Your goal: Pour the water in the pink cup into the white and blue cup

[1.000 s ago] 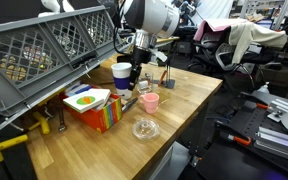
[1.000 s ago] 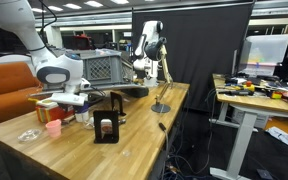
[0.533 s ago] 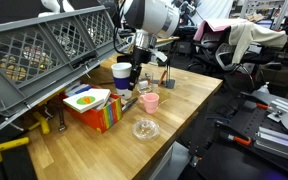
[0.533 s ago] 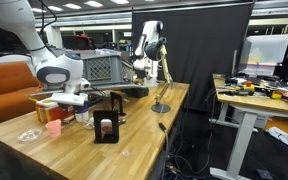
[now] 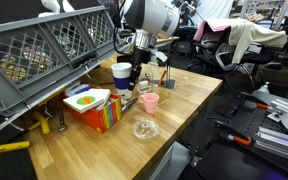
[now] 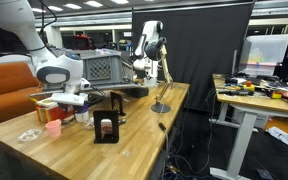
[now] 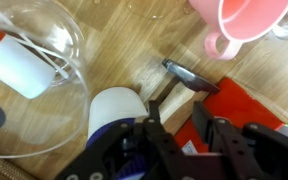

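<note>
Hand against the white and blue cup; cannot tell if it grips; pink cup stands apart, upright

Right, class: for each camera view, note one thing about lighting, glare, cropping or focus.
Wrist view: the pink cup is cut off by the top edge, and the glass bowl shows white glare along its rim. In an exterior view, the clear plastic bin is washed out bright. In an exterior view, the wooden table is evenly lit, without harsh shadows.
</note>
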You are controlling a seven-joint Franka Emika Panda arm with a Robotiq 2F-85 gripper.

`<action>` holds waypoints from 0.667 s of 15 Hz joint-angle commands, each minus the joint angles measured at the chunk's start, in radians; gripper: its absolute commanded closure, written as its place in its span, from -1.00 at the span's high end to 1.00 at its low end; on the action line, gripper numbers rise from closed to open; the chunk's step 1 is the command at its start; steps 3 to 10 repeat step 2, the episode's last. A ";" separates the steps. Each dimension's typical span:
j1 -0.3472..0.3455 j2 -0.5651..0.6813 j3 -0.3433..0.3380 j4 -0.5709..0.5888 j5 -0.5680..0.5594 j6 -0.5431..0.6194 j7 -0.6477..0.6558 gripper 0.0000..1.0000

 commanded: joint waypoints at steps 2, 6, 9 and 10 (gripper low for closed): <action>-0.064 0.003 0.063 -0.005 -0.057 0.016 0.039 -0.17; -0.064 0.003 0.063 -0.005 -0.057 0.016 0.039 -0.17; -0.064 0.003 0.063 -0.005 -0.057 0.016 0.039 -0.17; -0.064 0.003 0.063 -0.005 -0.057 0.016 0.039 -0.17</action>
